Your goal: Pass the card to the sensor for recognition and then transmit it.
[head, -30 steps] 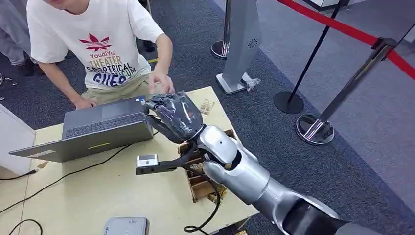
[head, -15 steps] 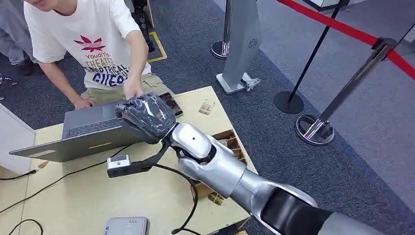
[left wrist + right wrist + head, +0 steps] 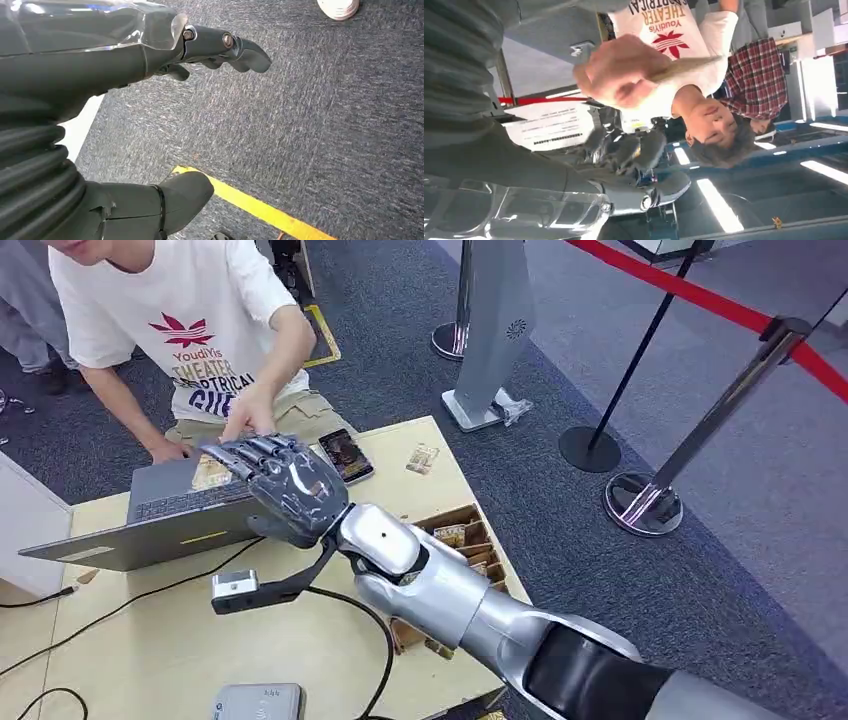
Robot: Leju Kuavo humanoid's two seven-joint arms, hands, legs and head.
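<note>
My right hand (image 3: 285, 485) is stretched out above the laptop (image 3: 170, 515), its fingers spread and holding nothing; its dark fingers (image 3: 624, 150) also appear in the right wrist view. A person's hand (image 3: 248, 423) meets it from across the table and pinches a tan card (image 3: 212, 471); the right wrist view gives the card (image 3: 681, 66) edge-on in that hand (image 3: 621, 70). A grey card sensor (image 3: 257, 702) lies at the table's near edge. My left hand (image 3: 190, 115) hangs over the carpet, thumb and fingers apart, with nothing in it.
A phone (image 3: 346, 455) and a second card (image 3: 422, 458) lie on the pale table (image 3: 170, 640) past my arm. A wooden box (image 3: 462, 530) of cards sits at the right edge. Cables cross the table. Stanchions (image 3: 645, 502) with red rope stand at right.
My right hand has swung left from the table's far side to over the laptop and its fingers have spread. The person's hand followed it and now holds the card.
</note>
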